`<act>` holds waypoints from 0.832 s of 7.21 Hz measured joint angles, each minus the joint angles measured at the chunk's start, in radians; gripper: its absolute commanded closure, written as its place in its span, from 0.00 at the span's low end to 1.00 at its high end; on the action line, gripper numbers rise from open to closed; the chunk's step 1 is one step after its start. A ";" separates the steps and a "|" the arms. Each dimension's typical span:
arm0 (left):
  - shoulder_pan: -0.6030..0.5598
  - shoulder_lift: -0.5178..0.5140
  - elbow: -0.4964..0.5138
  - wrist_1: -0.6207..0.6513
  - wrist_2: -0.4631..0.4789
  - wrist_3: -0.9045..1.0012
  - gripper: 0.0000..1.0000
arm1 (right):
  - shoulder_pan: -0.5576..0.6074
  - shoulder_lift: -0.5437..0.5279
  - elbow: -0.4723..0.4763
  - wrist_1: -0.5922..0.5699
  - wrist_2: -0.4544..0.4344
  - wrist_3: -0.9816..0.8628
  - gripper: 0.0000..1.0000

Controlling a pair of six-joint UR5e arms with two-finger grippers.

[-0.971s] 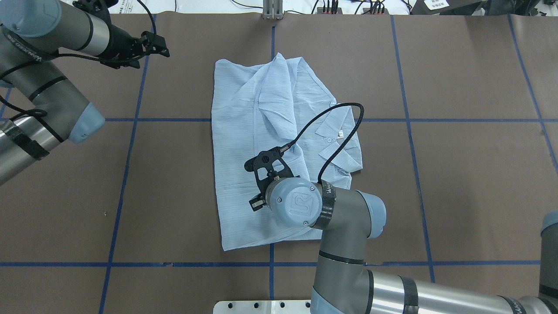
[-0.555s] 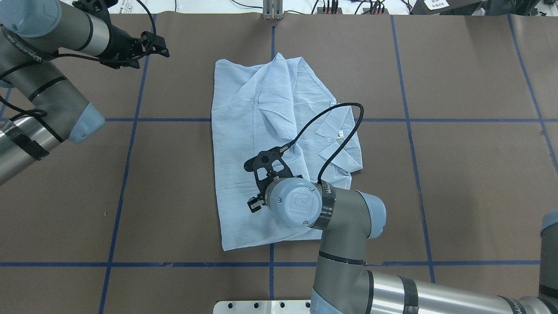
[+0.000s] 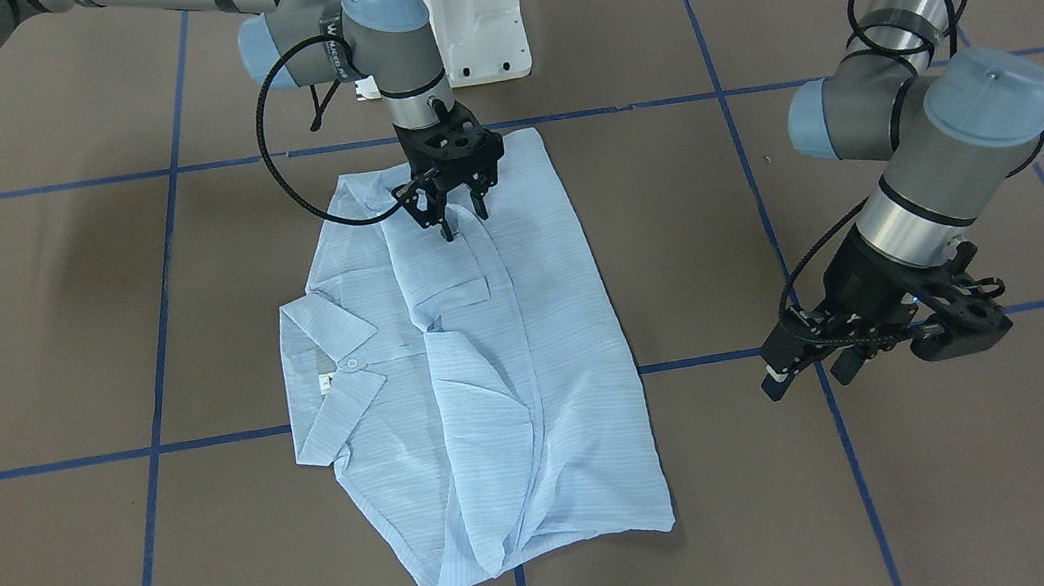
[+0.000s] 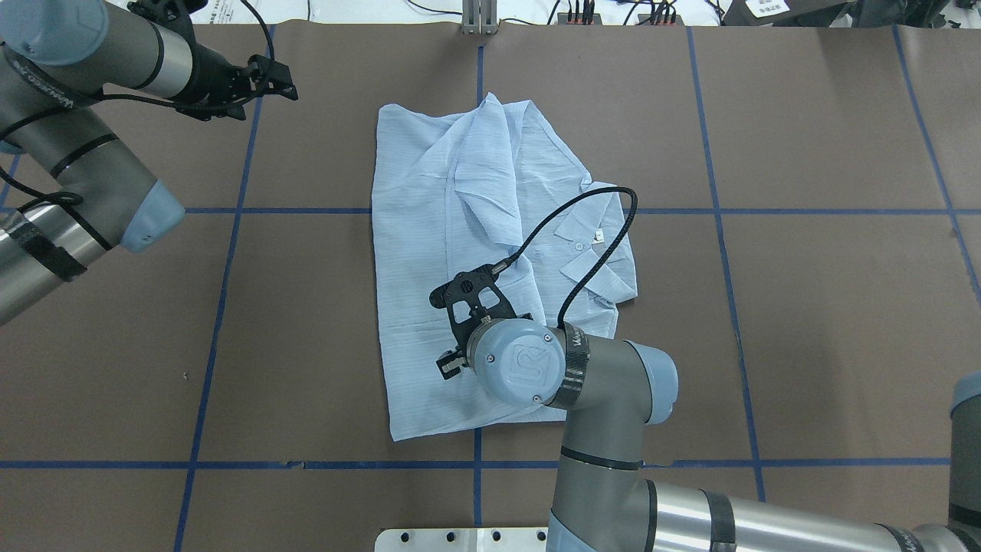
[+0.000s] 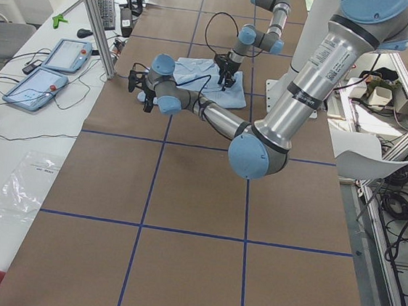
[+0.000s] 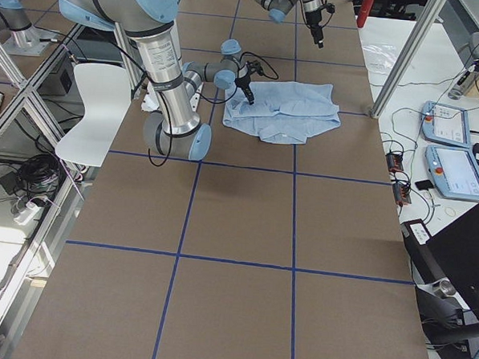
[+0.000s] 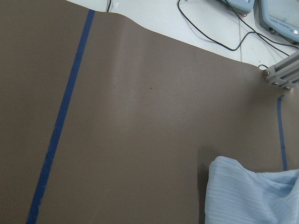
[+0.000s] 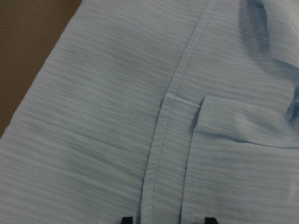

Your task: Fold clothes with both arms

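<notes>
Where the front-facing camera looks down, my right pincer (image 3: pixel 463 221) hangs spread over the shirt (image 3: pixel 530 352) at upper centre. The shirt lies folded mid-frame on the table (image 3: pixel 35 347). My left pincer (image 3: pixel 807 374), also spread, hovers at the right, clear of the cloth. Overhead, it sits upper left, well apart from the shirt. My right wrist view shows my fingertips (image 8: pixel 127 220) either side of the placket (image 8: pixel 161 140).

Our right arm (image 4: pixel 605 383) reaches forward, and its wrist bends down. Our right gripper (image 3: pixel 464 224) points straight down with its fingers apart. Our left arm (image 3: pixel 911 181) is out to the side. Our left gripper (image 3: pixel 808 378) hovers well above the table, fingers apart too.
</notes>
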 measured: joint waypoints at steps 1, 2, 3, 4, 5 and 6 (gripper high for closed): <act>0.000 0.000 0.000 0.000 0.000 0.000 0.00 | 0.000 -0.001 0.000 0.001 0.000 0.000 0.98; 0.000 -0.001 0.000 0.000 0.000 0.000 0.00 | -0.001 -0.002 0.001 0.002 0.000 -0.001 1.00; 0.001 -0.003 0.003 0.000 0.001 0.000 0.00 | 0.000 -0.004 0.002 0.003 -0.001 -0.001 1.00; 0.002 -0.005 0.007 0.000 0.001 -0.001 0.00 | 0.001 -0.005 0.002 0.004 -0.001 0.001 1.00; 0.002 -0.007 0.010 0.000 0.002 -0.001 0.00 | 0.003 -0.005 0.003 0.004 -0.001 0.004 1.00; 0.003 -0.009 0.012 0.000 0.002 -0.001 0.00 | 0.010 -0.006 0.007 0.004 0.000 0.006 1.00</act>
